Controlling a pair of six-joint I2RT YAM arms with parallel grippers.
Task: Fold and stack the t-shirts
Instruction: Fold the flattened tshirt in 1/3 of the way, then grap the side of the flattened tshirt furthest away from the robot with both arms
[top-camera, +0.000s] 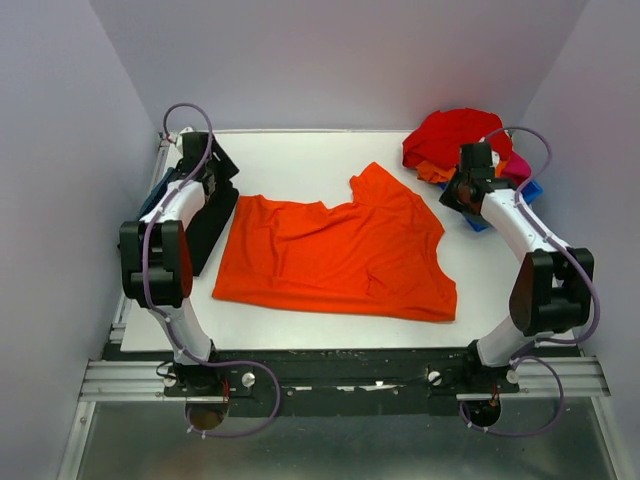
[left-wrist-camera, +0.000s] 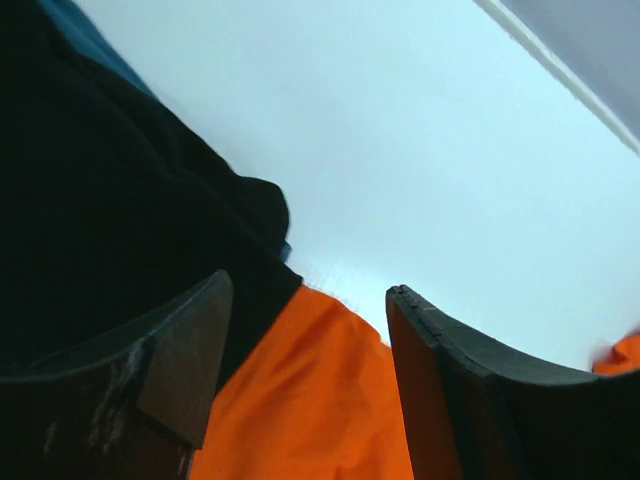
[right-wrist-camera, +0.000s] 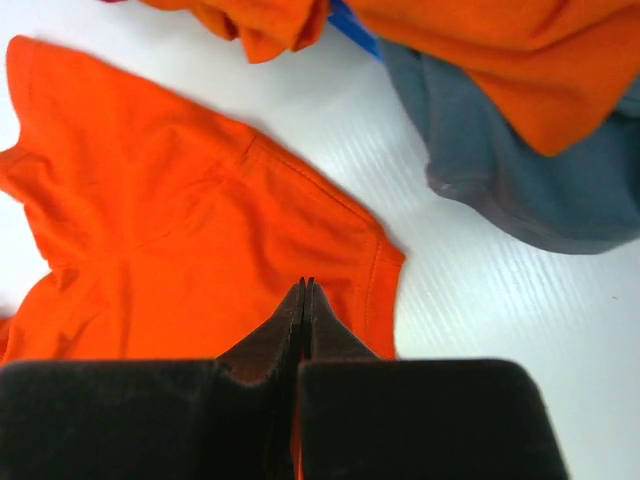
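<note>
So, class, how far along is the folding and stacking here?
Early. Done: a black shirt looks folded at the left. In hand: the orange shirt lies spread, unfolded, left gripper open and right gripper shut by it. Left: the pile at back right.

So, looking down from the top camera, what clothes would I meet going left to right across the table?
A black garment → orange t-shirt → heap of clothes, red on top.

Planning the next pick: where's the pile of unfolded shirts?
Top view: the red-topped heap of crumpled shirts sits at the white table's far-right corner, beside the right hand.
</note>
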